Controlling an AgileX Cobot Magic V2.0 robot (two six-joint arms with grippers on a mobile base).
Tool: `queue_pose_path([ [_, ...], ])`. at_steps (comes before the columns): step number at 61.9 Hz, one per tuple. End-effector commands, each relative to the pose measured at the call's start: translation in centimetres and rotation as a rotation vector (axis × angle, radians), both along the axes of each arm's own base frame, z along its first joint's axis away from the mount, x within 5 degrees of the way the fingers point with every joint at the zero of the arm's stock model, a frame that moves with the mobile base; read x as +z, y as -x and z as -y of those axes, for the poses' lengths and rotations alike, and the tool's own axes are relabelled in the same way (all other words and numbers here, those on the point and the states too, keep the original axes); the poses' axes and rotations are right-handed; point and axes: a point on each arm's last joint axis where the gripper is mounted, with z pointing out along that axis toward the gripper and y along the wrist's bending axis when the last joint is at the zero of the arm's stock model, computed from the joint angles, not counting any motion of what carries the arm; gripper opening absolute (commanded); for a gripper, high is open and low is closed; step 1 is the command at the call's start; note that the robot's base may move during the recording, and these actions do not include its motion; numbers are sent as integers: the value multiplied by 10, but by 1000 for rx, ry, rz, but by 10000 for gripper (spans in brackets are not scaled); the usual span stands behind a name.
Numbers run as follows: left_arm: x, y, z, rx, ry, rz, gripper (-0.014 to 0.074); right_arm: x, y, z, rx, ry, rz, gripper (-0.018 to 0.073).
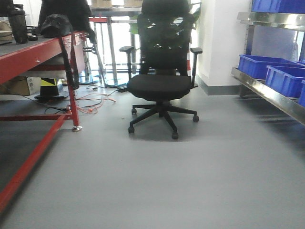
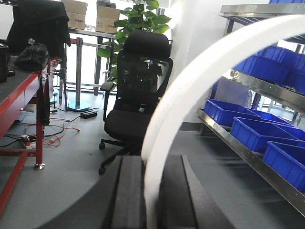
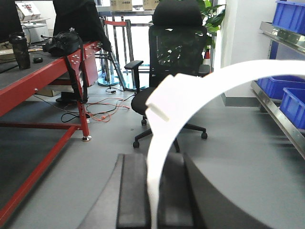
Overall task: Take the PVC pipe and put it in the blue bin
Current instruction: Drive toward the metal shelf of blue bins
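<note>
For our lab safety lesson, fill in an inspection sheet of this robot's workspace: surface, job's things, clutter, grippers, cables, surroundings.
Surface: grey floor; red workbench at the left.
Job's things: white curved PVC pipe in both wrist views, one piece or two cannot be told; blue bins on the metal shelf at the right.
Clutter: dark bottle and black bag on the workbench.
Grippers: left gripper and right gripper each closed on the pipe.
Cables: orange and black cables loose on the floor by the workbench leg.
Surroundings: black office chair straight ahead; potted plant behind it.
</note>
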Motion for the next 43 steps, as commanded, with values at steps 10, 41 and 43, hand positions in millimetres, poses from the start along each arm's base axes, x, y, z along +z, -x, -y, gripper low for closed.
queue_pose_path([
  [10,3,1,0,0,7,33,-111,3,1,1,-3,9,34,-158],
  [41,3,1,0,0,7,33,-111,3,1,1,-3,9,34,-158],
  [43,3,1,0,0,7,33,-111,3,1,1,-3,9,34,-158],
])
